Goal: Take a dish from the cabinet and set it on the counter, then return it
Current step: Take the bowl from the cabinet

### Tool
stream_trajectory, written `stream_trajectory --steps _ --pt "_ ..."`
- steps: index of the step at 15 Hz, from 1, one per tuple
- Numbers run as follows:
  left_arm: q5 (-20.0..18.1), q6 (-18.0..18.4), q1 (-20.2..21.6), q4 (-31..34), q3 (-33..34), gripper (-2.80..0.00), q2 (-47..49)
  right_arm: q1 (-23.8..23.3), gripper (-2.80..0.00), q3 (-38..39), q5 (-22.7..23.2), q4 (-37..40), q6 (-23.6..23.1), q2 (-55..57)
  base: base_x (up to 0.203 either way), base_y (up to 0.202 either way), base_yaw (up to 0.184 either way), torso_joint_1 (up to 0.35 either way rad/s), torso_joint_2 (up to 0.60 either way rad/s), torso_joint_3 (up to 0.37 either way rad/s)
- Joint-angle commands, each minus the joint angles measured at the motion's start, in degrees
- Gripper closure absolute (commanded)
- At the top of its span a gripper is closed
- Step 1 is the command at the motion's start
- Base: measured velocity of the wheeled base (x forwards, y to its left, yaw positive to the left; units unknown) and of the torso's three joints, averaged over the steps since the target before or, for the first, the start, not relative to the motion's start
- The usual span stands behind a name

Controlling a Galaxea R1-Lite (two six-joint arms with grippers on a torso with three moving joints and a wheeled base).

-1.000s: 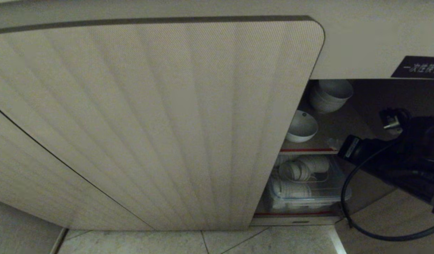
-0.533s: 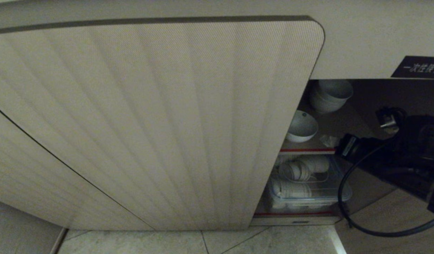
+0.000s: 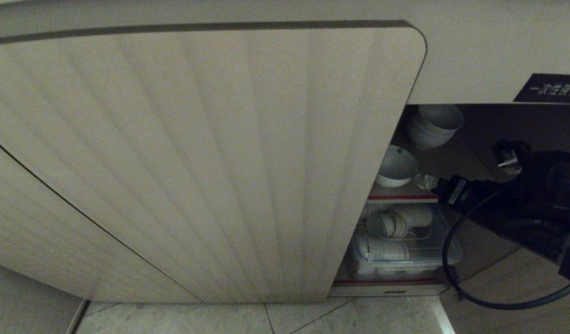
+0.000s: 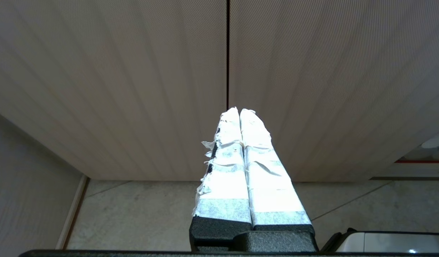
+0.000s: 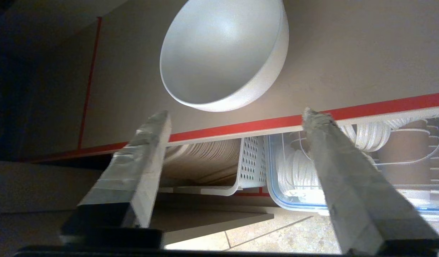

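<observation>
We see right gripper [image 5: 237, 117] spread wide, empty; bowl [image 5: 224, 53] just ahead on red-edged shelf [image 5: 383, 105]. Risk: fingers nudge rim, bowl slides back (glossy). Left gripper [image 4: 239, 112] closed, parked by door [image 4: 108, 82].

Kitchen or canteen serving area, seen low down at floor level. A beige cabinet [image 3: 210, 153] with ribbed round-cornered doors stands on a tiled floor [image 3: 312, 317], with a black label [image 3: 549, 88] in white characters. Inside, a red-edged shelf [image 3: 403, 197] carries white bowls [image 3: 433, 123]; beneath it are clear bins [image 3: 405, 260] of stacked white crockery.
</observation>
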Motion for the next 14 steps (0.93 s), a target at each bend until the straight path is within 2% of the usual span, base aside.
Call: stream_trajectory --steps 1,7,10,14 --pt "0.06 -0.05 0.02 0.01 0.0 0.0 -0.02 -0.02 -2.8 -0.44 0.12 0.15 0.23 0.14 0.0 0.0 0.0 0.0 0.0 0.0" --pt "0.06 -0.05 0.02 0.01 0.0 0.0 -0.02 -0.02 -2.8 -1.75 0.14 0.76 0.74 1.46 0.0 0.0 0.0 0.0 0.0 0.0" --pt "0.06 -0.05 0.02 0.01 0.0 0.0 -0.02 -0.02 -2.8 -3.24 0.14 4.94 0.74 1.53 0.0 0.0 0.0 0.0 0.0 0.0" --pt "0.06 -0.05 0.02 0.01 0.0 0.0 -0.02 -0.02 -2.8 -3.86 0.16 5.42 0.74 2.53 0.0 0.0 0.0 0.0 0.0 0.0"
